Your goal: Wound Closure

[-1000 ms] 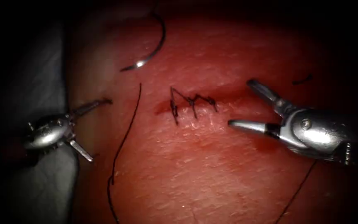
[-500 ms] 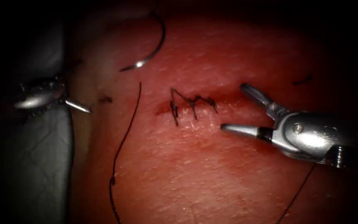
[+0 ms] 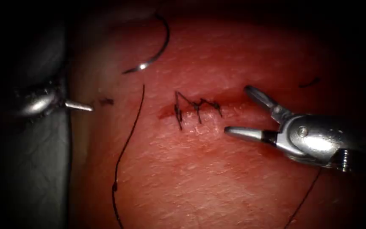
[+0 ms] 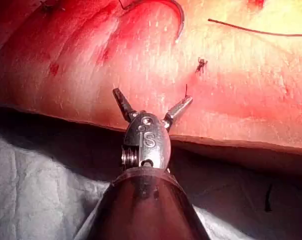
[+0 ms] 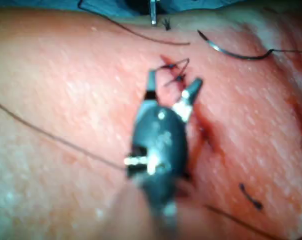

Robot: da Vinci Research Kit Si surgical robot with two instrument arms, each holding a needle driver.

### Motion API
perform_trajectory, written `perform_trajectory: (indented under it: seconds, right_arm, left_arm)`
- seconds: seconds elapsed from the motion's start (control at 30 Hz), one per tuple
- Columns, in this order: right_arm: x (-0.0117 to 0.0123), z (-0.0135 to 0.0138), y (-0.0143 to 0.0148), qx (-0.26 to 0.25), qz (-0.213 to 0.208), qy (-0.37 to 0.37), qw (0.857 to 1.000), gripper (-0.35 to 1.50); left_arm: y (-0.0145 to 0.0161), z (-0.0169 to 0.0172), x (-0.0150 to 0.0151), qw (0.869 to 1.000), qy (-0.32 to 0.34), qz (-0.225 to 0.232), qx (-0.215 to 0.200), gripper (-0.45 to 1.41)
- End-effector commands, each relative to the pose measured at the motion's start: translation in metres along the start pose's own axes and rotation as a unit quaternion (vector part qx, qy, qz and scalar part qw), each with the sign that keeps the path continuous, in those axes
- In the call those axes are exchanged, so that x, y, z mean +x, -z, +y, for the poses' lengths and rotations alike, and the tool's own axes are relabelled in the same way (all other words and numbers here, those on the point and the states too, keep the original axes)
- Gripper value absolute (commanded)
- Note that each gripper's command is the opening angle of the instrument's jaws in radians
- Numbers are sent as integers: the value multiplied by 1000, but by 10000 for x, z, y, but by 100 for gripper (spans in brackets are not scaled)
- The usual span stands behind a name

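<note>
The curved needle [image 3: 159,40] lies free on the tissue [image 3: 217,182], up and left of the cut [image 3: 200,109]; neither tool holds it and it is not in the tissue. Several dark stitches [image 3: 196,106] cross the cut. My left tool [image 3: 76,105] sits at the tissue's left edge, and its jaws [image 4: 152,97] stand open with nothing between them. My right tool [image 3: 239,113] hovers just right of the stitches, jaws wide open and empty [image 5: 173,82]. A long thread [image 3: 128,135] runs down the tissue left of the cut.
A short cut end of thread [image 3: 106,101] lies just right of the left tool's tip, another [image 3: 309,81] at the far right. Grey drape [image 3: 39,178] borders the tissue on the left. A thread strand [image 3: 305,197] runs below the right tool.
The left tool pulled back up and left to the tissue's edge, leaving the short thread piece lying where its jaw had been. The right tool shifted slightly left toward the stitches.
</note>
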Motion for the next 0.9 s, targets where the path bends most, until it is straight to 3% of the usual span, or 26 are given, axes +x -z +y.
perform_trajectory:
  seconds: [0.03,0.33,0.47,0.6,0.73,0.9]
  right_arm:
    - [-6,-10,-7,2,1,-1,1000,145]
    - [-7,-12,-8,2,1,-6,1000,145]
    - [-7,-15,-13,5,2,-5,1000,143]
    - [-7,-15,-13,5,2,-8,1000,143]
    - [-7,-15,-12,6,2,-8,1000,143]
    - [-7,-16,-10,6,3,-7,1000,142]
  left_arm:
    - [-2,8,-4,1000,-1,5,1,106]
    - [15,52,38,997,24,69,17,106]
    - [5,68,62,996,33,81,12,106]
    - [-12,81,81,997,-2,81,18,106]
    - [-22,85,75,995,-53,81,23,110]
    - [-16,76,44,995,-72,57,43,108]
